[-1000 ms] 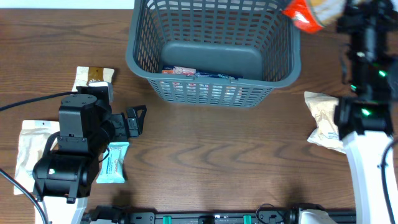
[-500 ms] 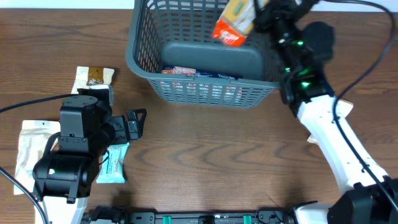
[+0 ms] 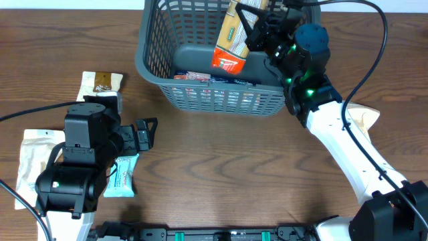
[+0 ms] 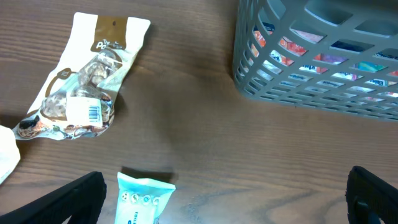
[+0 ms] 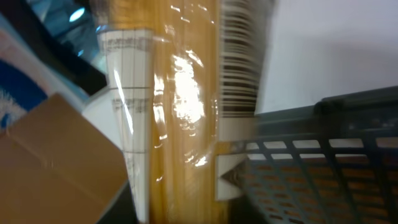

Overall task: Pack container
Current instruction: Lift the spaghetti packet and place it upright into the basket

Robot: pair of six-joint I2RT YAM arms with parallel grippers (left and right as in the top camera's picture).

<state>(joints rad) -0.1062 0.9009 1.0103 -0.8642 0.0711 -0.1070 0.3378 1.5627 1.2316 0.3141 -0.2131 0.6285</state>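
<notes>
The dark grey lattice basket (image 3: 155,40) stands at the back middle, with several snack packets on its bottom; its corner shows in the left wrist view (image 4: 249,62). My right gripper (image 3: 251,25) is shut on a tan and orange snack packet (image 3: 231,41), held over the basket's inside, its lower end still well above the bottom. The packet fills the middle of the right wrist view (image 5: 180,106). My left gripper (image 3: 146,130) is open and empty over the table at the left, just above a light blue packet (image 4: 144,200).
A brown and white snack bag (image 3: 100,83) lies left of the basket. A white pouch (image 3: 30,161) lies at the far left. A light blue packet (image 3: 122,175) lies by the left arm. A beige bag (image 3: 358,120) lies at the right.
My right arm has swung left with the tan and orange packet, from beyond the basket's right rim to over its inside, and lowered it. The left arm has not moved.
</notes>
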